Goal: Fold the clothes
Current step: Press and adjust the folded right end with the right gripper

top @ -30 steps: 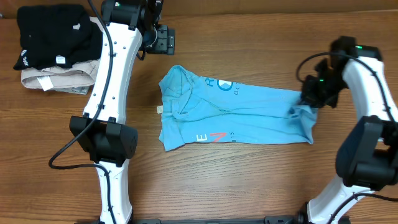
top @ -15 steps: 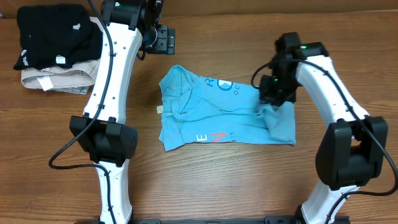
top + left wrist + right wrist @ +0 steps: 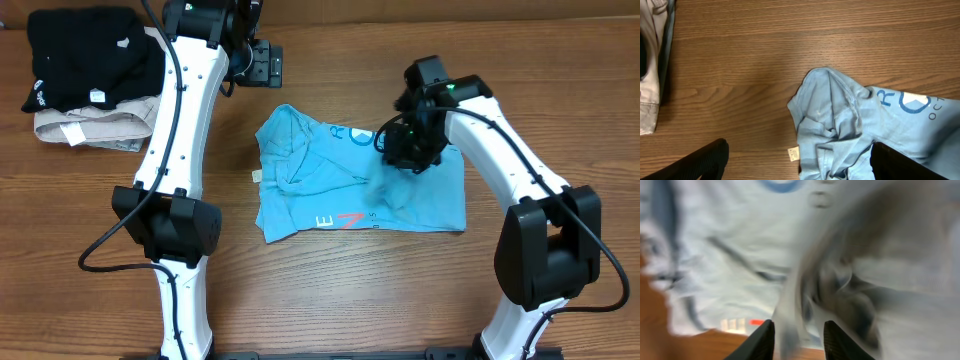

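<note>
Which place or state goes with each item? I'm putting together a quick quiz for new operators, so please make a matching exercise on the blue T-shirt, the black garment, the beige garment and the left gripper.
Things:
1. sky-blue T-shirt
2. black garment
3. beige garment
4. left gripper

Places or states:
a. open, holding nothing
b. at the far left, lying on top of another garment
c. in the middle, partly crumpled, lettering showing
d. at the far left, peeking out beneath another garment

Pairs: 1-c; 2-b; 3-d; 4-a
</note>
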Robot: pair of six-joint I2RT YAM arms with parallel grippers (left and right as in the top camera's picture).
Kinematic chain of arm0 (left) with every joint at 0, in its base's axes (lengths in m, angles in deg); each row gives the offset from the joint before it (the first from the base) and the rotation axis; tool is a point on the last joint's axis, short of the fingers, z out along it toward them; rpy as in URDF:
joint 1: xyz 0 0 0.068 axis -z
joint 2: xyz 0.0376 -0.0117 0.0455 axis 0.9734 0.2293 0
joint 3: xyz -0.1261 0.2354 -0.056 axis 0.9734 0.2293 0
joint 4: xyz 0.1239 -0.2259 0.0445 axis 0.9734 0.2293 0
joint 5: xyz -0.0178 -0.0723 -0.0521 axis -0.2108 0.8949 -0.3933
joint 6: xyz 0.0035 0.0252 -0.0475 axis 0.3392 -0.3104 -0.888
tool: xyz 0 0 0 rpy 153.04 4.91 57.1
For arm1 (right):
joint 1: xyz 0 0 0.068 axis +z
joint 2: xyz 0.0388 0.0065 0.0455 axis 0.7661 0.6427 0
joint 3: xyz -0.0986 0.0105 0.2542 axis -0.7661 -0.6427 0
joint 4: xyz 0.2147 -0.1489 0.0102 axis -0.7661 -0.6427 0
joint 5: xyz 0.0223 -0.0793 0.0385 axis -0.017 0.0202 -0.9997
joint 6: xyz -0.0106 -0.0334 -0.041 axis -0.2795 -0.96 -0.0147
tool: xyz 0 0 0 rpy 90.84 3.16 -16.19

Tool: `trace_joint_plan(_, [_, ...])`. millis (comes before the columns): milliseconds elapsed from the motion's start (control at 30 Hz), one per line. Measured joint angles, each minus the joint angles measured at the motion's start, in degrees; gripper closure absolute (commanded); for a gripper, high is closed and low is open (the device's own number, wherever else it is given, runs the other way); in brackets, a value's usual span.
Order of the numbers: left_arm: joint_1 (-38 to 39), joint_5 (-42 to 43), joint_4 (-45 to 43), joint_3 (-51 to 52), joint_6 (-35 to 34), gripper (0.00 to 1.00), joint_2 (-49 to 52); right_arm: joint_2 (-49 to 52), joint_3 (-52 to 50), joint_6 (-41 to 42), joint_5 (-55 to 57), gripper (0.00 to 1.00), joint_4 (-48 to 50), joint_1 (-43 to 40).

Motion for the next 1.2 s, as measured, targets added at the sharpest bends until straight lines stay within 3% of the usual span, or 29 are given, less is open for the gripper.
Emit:
trace_joint_plan(300, [0.0,0.0,0.1,0.0,0.0,0.01,0.0,0.0,0.0,-3.2,-6.0,0.62,0.0,0.3])
trace_joint_plan(733, [0.0,0.0,1.9,0.0,0.0,0.01,0.0,0.0,-1.1,-2.5,4.2,0.54,-1.6,-3.7])
trace_joint_plan(1000, [0.0,0.0,2.2,0.0,0.0,0.01,0.0,0.0,-10.1,-2.5,6.2,0.54,2.0,-2.8])
trace_joint_plan(1133, [0.0,0.0,2.2,0.0,0.0,0.01,0.0,0.0,-12.8,-2.5,5.1,0.57,3.8,-2.8])
trace_joint_plan(1200, [0.0,0.0,2.3,0.0,0.0,0.01,0.0,0.0,-13.1,-2.6,4.2,0.64,4.5,-2.8])
